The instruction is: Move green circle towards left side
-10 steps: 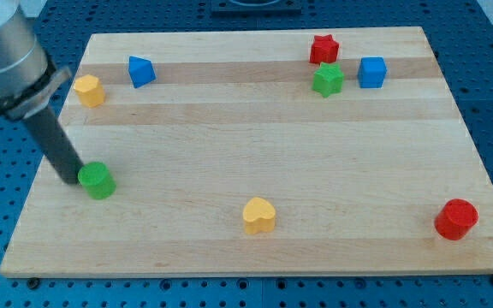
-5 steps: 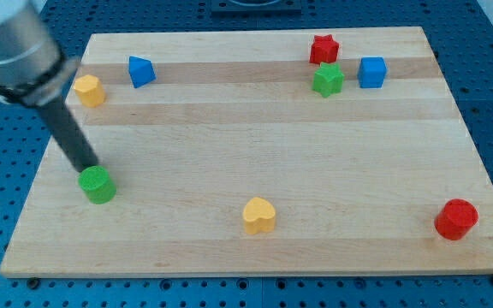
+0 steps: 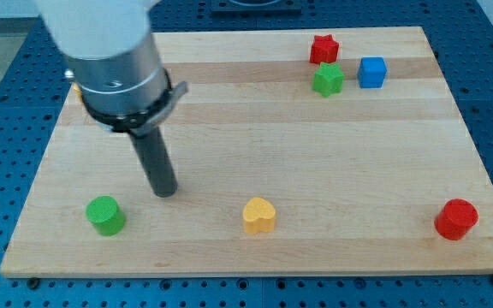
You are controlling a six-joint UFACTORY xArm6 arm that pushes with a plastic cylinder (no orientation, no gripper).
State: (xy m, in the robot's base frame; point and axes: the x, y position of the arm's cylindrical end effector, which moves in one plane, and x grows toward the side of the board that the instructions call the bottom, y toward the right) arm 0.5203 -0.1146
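Observation:
The green circle point(image 3: 105, 214) lies near the board's bottom left corner. My tip point(image 3: 165, 192) rests on the board to the right of it and slightly above, a short gap away, not touching it. The dark rod rises from the tip into the grey arm body at the view's top left.
A yellow heart point(image 3: 259, 216) lies at bottom centre, right of my tip. A red cylinder point(image 3: 456, 219) sits at bottom right. A red star point(image 3: 323, 49), a green star point(image 3: 327, 79) and a blue cube point(image 3: 371, 72) cluster at top right. The arm hides the top left blocks.
My tip moved from the green circle's upper left side to its right. The green circle slid down and slightly right. The arm now covers the yellow and blue blocks at top left.

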